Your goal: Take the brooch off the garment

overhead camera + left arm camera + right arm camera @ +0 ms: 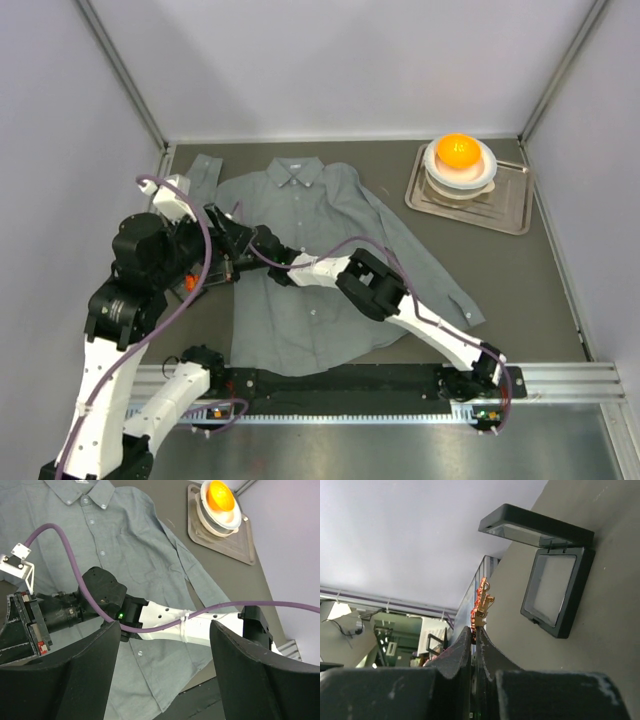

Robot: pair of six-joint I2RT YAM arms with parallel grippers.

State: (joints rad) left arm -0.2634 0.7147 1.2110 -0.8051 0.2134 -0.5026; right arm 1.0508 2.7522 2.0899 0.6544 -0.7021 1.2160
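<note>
The grey shirt [310, 210] lies flat on the table, collar at the far side; it also shows in the left wrist view [125, 545]. My right arm [300, 268] reaches across it to the left. My right gripper [476, 630] is shut on the tiny orange-red and gold brooch [482, 604], which sticks out past the fingertips, clear of the cloth. A small orange spot [188, 283] beside the left arm looks like that brooch. My left gripper [165, 680] is open and empty, held high above the shirt's upper front.
An open black box with a clear lid [555, 595] lies on the table just beyond the brooch. At the back right a metal tray [500, 210] holds a white bowl with an orange bowl [458, 152]. Walls enclose the table on three sides.
</note>
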